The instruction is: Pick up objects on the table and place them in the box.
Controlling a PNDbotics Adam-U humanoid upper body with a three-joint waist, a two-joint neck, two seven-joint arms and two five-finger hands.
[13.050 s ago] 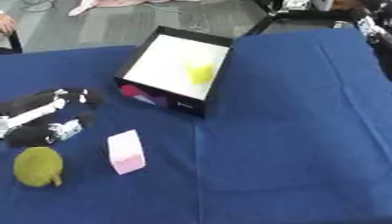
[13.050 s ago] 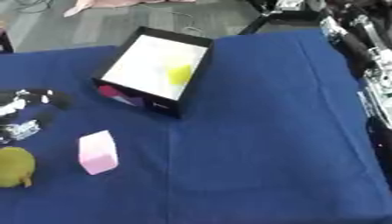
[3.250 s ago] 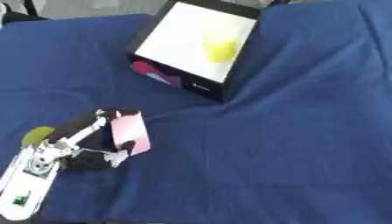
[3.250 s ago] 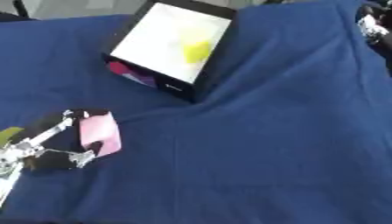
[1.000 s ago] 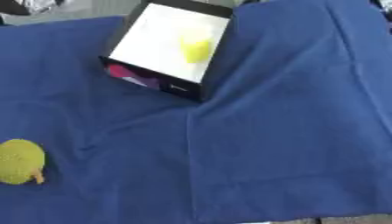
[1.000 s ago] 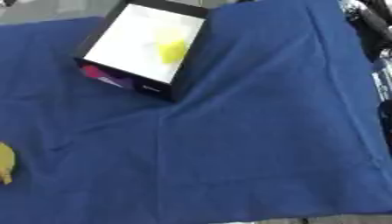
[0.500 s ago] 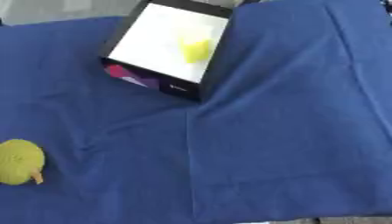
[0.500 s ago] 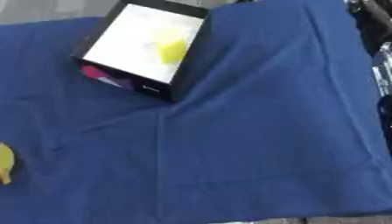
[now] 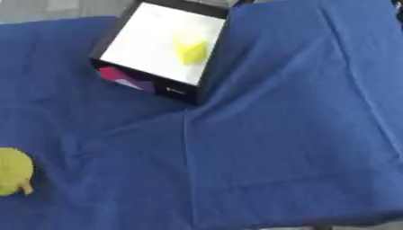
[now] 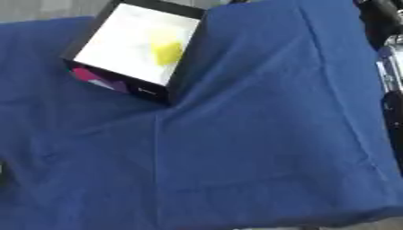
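Lying at the back of the blue-cloth-covered surface [image 9: 275, 134], left of centre: black box with white interior [image 9: 154, 42], small yellow block [image 9: 191, 50] inside. Round yellow-green fruit [image 9: 12, 170] near left edge. Only right hand visible; state unknown.

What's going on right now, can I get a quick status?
Only right hand in view. Box open, small yellow thing inside. Yellow-green round object on blue cloth at left edge, not yet boxed. Nothing between it and the box.
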